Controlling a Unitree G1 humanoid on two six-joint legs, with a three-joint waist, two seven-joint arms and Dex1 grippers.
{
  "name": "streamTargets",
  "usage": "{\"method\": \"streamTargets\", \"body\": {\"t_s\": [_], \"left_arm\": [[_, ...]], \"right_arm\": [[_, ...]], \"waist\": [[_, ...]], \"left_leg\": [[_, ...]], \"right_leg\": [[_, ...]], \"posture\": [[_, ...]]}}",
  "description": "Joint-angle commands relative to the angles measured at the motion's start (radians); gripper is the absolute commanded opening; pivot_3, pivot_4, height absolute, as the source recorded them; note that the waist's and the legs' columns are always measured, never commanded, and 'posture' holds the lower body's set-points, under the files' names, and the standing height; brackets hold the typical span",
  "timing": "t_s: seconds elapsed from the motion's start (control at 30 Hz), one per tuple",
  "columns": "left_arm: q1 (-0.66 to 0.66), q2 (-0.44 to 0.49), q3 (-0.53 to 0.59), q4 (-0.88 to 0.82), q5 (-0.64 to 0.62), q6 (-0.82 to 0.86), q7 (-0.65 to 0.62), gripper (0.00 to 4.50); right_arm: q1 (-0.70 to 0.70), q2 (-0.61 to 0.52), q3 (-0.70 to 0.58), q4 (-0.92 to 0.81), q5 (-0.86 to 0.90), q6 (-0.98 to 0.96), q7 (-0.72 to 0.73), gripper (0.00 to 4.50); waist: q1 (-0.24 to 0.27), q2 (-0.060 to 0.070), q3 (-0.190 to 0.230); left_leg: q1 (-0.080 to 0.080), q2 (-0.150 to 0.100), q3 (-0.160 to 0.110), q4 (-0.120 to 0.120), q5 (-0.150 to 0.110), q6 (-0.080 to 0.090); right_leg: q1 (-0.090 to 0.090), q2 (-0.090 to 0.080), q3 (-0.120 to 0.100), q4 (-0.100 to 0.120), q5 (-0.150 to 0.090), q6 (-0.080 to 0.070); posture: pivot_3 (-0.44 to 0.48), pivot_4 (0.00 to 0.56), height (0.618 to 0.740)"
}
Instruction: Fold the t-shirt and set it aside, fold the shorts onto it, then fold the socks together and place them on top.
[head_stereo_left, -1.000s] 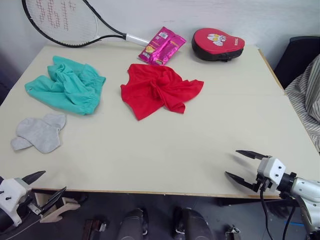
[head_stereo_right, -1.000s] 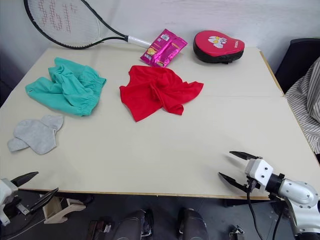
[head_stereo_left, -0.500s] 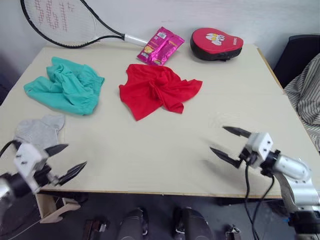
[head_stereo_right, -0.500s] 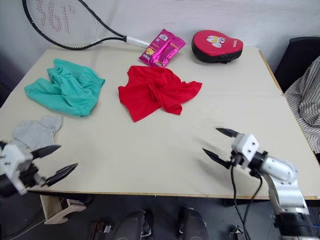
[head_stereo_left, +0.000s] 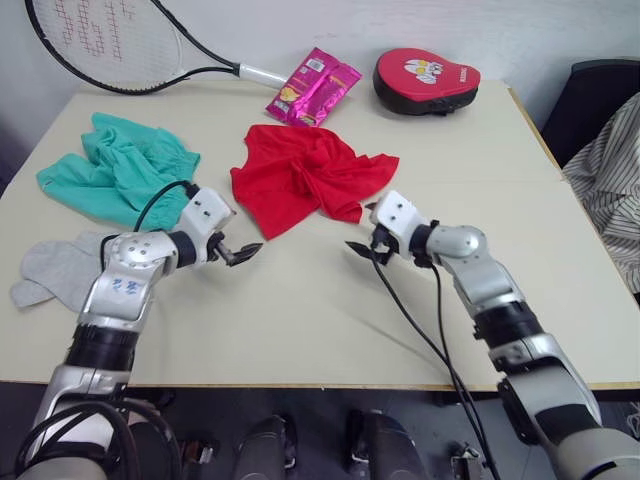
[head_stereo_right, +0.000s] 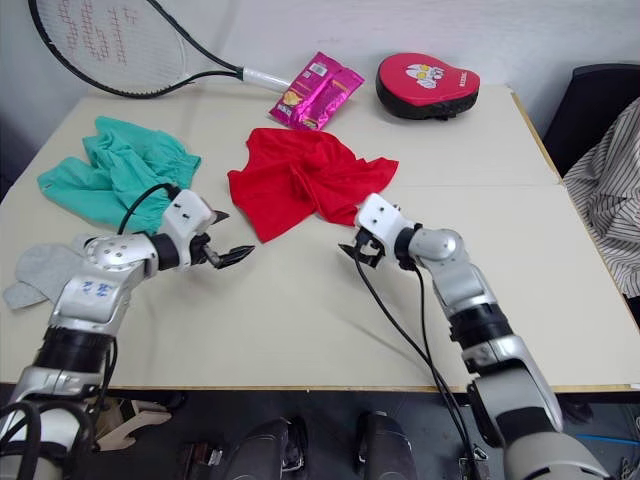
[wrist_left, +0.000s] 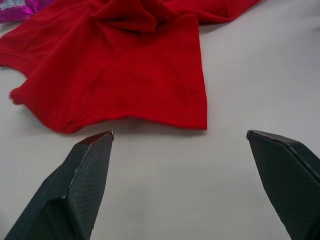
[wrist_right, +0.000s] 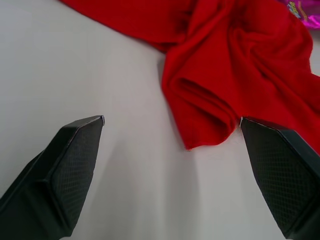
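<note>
While crumpled near the middle of the table (head_stereo_left: 300, 320), the t-shirt (head_stereo_left: 305, 175) lies between two claws, both spread wide and grasping nothing: the left claw (head_stereo_left: 240, 248) just off its near-left hem, the right claw (head_stereo_left: 362, 238) beside its near-right corner. Teal shorts (head_stereo_left: 115, 175) sit bunched to the left; grey socks (head_stereo_left: 55, 268) lie nearer. Behind: racket (head_stereo_left: 120, 45), pink packet (head_stereo_left: 312, 87), red pad (head_stereo_left: 425, 80).
</note>
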Motion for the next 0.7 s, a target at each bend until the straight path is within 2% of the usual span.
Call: {"method": "streamTargets", "body": {"t_s": [0.03, 0.07, 0.17, 0.33, 0.43, 0.53, 0.57, 0.7], "left_arm": [[-0.097, -0.062, -0.031, 0.154, 0.041, -0.049, 0.001, 4.5], [-0.112, -0.073, -0.034, 0.187, 0.049, -0.058, -0.002, 4.5], [-0.175, -0.112, -0.05, 0.323, 0.089, -0.097, 0.016, 4.5], [-0.253, -0.139, -0.076, 0.509, 0.153, -0.136, 0.026, 4.5], [-0.289, -0.141, -0.075, 0.603, 0.174, -0.145, 0.045, 3.93], [-0.305, -0.137, -0.078, 0.668, 0.183, -0.154, 0.044, 3.05], [-0.308, -0.136, -0.077, 0.685, 0.183, -0.154, 0.039, 2.75], [-0.291, -0.118, -0.066, 0.722, 0.178, -0.162, 0.021, 1.48]], "right_arm": [[-0.103, 0.033, 0.012, 0.151, -0.046, -0.024, -0.026, 4.44], [-0.12, 0.041, 0.012, 0.184, -0.052, -0.034, -0.028, 4.44], [-0.191, 0.075, 0.016, 0.317, -0.07, -0.058, -0.024, 3.9], [-0.264, 0.114, 0.018, 0.489, -0.097, -0.083, -0.024, 2.21], [-0.29, 0.133, 0.012, 0.553, -0.103, -0.121, -0.03, 1.16], [-0.311, 0.146, 0.007, 0.591, -0.109, -0.15, -0.038, 0.11], [-0.317, 0.15, 0.004, 0.601, -0.109, -0.156, -0.039, 0.0], [-0.325, 0.146, -0.003, 0.614, -0.111, -0.163, -0.019, 0.0]], "waist": [[-0.007, 0.0, 0.0], [-0.011, 0.0, 0.0], [-0.016, 0.0, 0.0], [-0.02, -0.001, 0.0], [-0.022, -0.002, -0.001], [-0.028, -0.002, -0.001], [-0.031, -0.002, -0.001], [-0.041, -0.002, -0.001]], "left_leg": [[0.0, 0.0, 0.001, 0.0, 0.0, 0.0], [0.0, 0.0, 0.001, 0.001, 0.0, 0.001], [0.0, 0.0, 0.002, 0.001, 0.0, 0.001], [0.002, 0.0, 0.004, 0.002, 0.001, 0.001], [0.003, 0.0, 0.005, 0.003, 0.001, 0.001], [0.004, 0.0, 0.005, 0.004, 0.001, 0.001], [0.004, 0.0, 0.005, 0.004, 0.001, 0.001], [0.004, 0.0, 0.005, 0.004, 0.001, 0.0]], "right_leg": [[0.0, 0.0, 0.0, 0.0, 0.0, 0.001], [0.0, 0.0, 0.001, 0.0, 0.001, 0.001], [0.0, 0.0, 0.003, 0.001, 0.001, 0.002], [-0.002, 0.001, 0.006, 0.004, 0.001, 0.002], [-0.001, 0.0, 0.007, 0.006, 0.001, 0.002], [-0.001, 0.0, 0.008, 0.007, 0.001, 0.002], [-0.001, 0.0, 0.008, 0.008, 0.001, 0.002], [-0.001, 0.0, 0.008, 0.009, 0.001, 0.002]], "posture": [[0.0, 0.15, 0.74], [0.0, 0.15, 0.74], [0.0, 0.15, 0.74], [0.0, 0.15, 0.74], [0.0, 0.15, 0.74], [0.0, 0.15, 0.74], [0.0, 0.15, 0.74], [0.0, 0.15, 0.74]]}}
